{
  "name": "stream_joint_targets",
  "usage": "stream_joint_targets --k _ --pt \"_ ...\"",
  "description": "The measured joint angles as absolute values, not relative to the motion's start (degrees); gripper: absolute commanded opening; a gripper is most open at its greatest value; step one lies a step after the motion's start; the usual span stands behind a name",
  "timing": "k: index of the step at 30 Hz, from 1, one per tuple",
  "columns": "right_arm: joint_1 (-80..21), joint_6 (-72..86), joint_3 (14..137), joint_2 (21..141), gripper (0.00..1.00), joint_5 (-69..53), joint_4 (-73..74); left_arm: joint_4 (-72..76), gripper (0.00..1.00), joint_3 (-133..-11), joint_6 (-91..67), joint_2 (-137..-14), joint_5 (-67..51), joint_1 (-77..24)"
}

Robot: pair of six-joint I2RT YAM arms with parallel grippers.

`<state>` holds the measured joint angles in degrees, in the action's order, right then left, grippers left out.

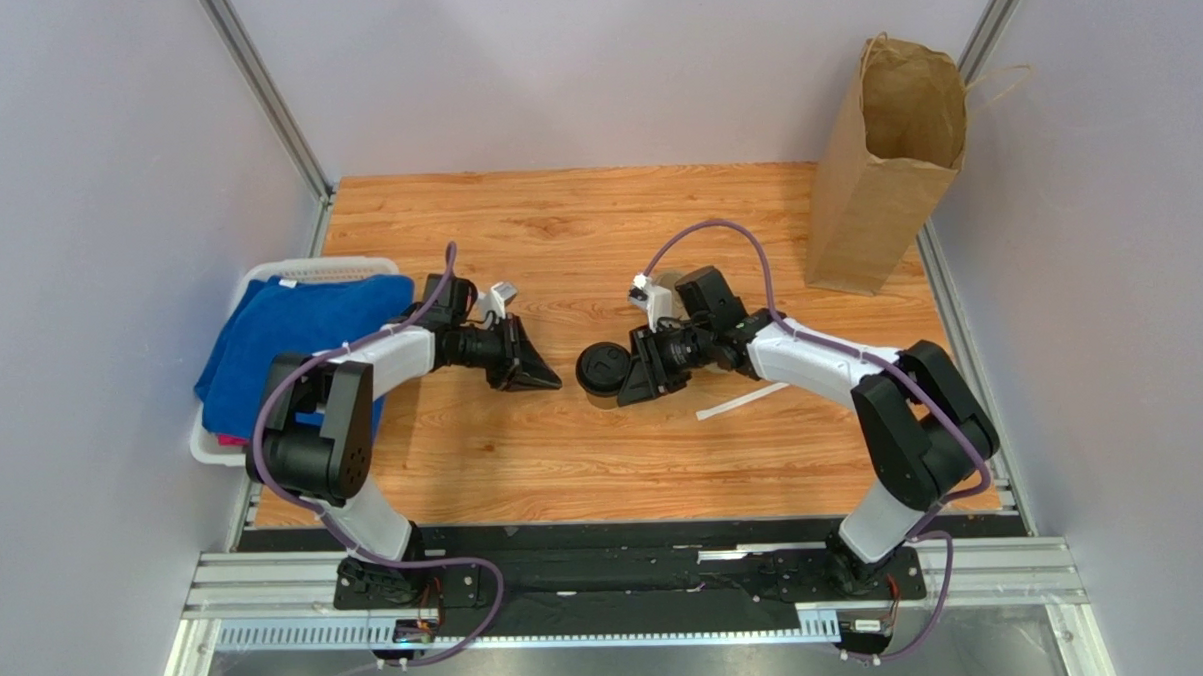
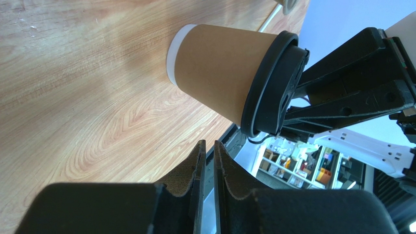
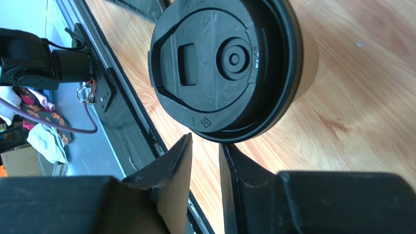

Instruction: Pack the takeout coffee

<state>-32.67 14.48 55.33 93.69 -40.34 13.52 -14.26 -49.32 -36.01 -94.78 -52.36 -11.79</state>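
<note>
The takeout coffee (image 1: 606, 371), a kraft-brown cup with a black lid, stands upright on the wooden table between my two grippers. In the left wrist view the cup (image 2: 219, 68) is just ahead of my left gripper (image 2: 209, 146), whose jaws are shut with nothing in them. My left gripper (image 1: 549, 379) sits a short gap to the cup's left. My right gripper (image 1: 632, 385) is right beside the cup on its right. The right wrist view looks down on the lid (image 3: 219, 63); my right gripper (image 3: 205, 141) stands narrowly open at the lid's rim, with nothing between its fingers.
A tall brown paper bag (image 1: 887, 163) stands open at the back right. A white basket (image 1: 320, 267) holding a blue cloth (image 1: 300, 341) sits at the left edge. A thin white strip (image 1: 741, 401) lies on the table under my right arm.
</note>
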Motion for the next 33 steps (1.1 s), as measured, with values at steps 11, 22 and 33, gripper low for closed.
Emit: stream_joint_targets --k 11,22,33 --pt "-33.9 18.2 55.9 92.5 0.34 -40.8 11.8 -13.3 0.18 -55.8 -35.7 -100.8 -52.1 -16.8" --pt "-27.9 18.2 60.2 85.4 0.35 -45.0 16.5 -9.1 0.24 -64.9 -35.8 -108.3 -52.0 -17.2" --pt "-24.9 22.6 64.2 91.2 0.35 -47.3 16.2 -5.4 0.28 -61.4 -37.3 -95.5 -55.9 -15.6"
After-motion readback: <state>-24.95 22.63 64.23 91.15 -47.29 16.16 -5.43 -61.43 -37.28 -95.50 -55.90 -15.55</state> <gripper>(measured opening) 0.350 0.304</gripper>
